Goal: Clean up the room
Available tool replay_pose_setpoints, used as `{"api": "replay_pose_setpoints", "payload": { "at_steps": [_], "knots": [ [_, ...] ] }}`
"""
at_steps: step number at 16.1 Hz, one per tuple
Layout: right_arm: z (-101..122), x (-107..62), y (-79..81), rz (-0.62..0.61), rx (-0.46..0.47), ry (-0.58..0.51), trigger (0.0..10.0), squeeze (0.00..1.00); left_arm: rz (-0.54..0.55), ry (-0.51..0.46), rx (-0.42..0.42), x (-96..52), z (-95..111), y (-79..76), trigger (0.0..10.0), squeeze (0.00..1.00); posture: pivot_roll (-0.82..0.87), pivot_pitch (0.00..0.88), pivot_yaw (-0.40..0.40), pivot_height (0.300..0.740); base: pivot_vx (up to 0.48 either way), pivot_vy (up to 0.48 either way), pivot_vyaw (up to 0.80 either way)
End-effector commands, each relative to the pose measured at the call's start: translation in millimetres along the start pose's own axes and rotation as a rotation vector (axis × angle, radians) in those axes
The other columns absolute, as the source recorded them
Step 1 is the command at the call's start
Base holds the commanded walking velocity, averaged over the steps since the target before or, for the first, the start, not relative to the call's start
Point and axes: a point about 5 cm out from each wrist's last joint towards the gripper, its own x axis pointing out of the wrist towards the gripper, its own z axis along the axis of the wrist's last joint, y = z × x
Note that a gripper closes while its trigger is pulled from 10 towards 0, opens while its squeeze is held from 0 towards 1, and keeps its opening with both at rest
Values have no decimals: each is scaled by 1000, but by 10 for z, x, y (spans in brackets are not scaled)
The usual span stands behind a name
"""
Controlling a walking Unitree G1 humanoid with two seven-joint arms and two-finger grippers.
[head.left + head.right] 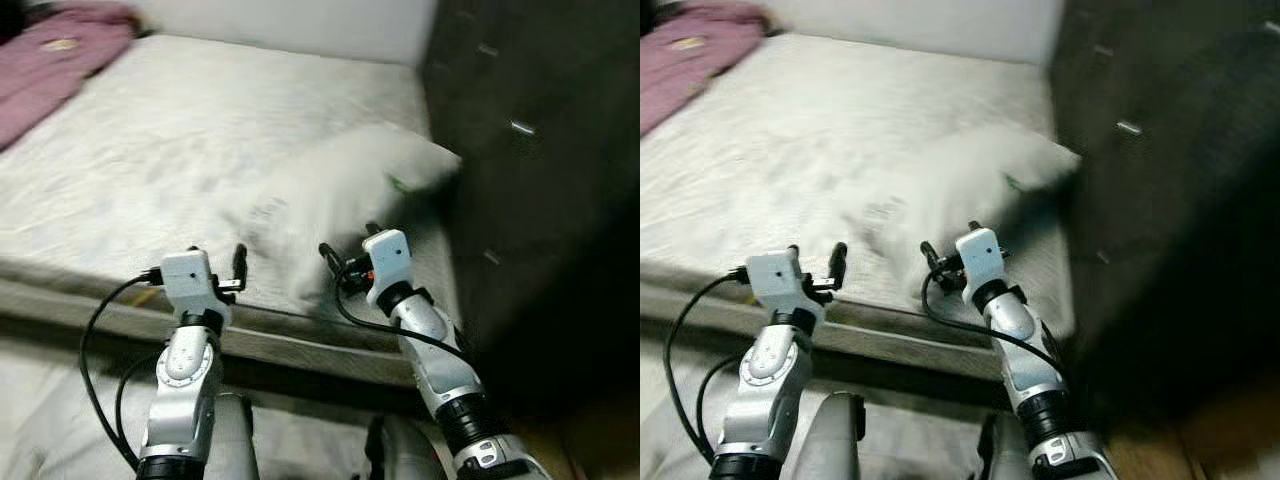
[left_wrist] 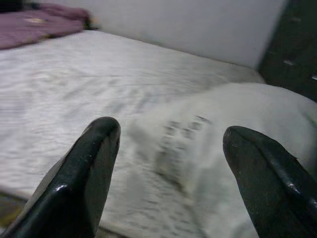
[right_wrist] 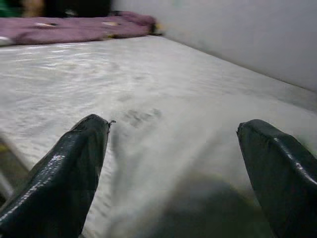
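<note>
The robot stands at the near edge of a bed (image 1: 150, 150) covered by a pale, lightly patterned sheet, with both silver arms raised over that edge. A white pillow (image 1: 350, 190) lies on the bed's right-hand part, near the dark headboard (image 1: 540, 150) that rises at the end of the bed on the robot's right; the pillow is blurred in the head views, and a small green mark shows at its right end. The left gripper (image 1: 215, 268) hovers above the bed's near edge, to the left of the pillow, its two black fingers (image 2: 89, 168) spread apart with nothing between them. The right gripper (image 1: 345, 262) hangs just at the pillow's near side, its fingers (image 3: 69, 168) likewise spread wide and empty, with the pillow's soft surface directly ahead of them. A purple blanket (image 1: 50, 70) lies bunched at the far left corner of the bed, well apart from the pillow. A pale wall (image 1: 290, 25) runs behind the bed.
</note>
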Motion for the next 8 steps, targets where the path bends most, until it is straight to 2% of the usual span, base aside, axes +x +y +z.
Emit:
{"api": "replay_pose_setpoints", "payload": {
  "at_steps": [1,8],
  "knots": [
    [67,27,2,8,-5,-22,10000,0,-5,-19,-5,8,51,0,10000,0,-9,0,-46,647,326,0,0],
    [61,33,-9,3,2,-18,10000,0,-13,-10,-8,18,41,-3,10000,0,-12,0,-44,647,304,0,0]
  ]
}}
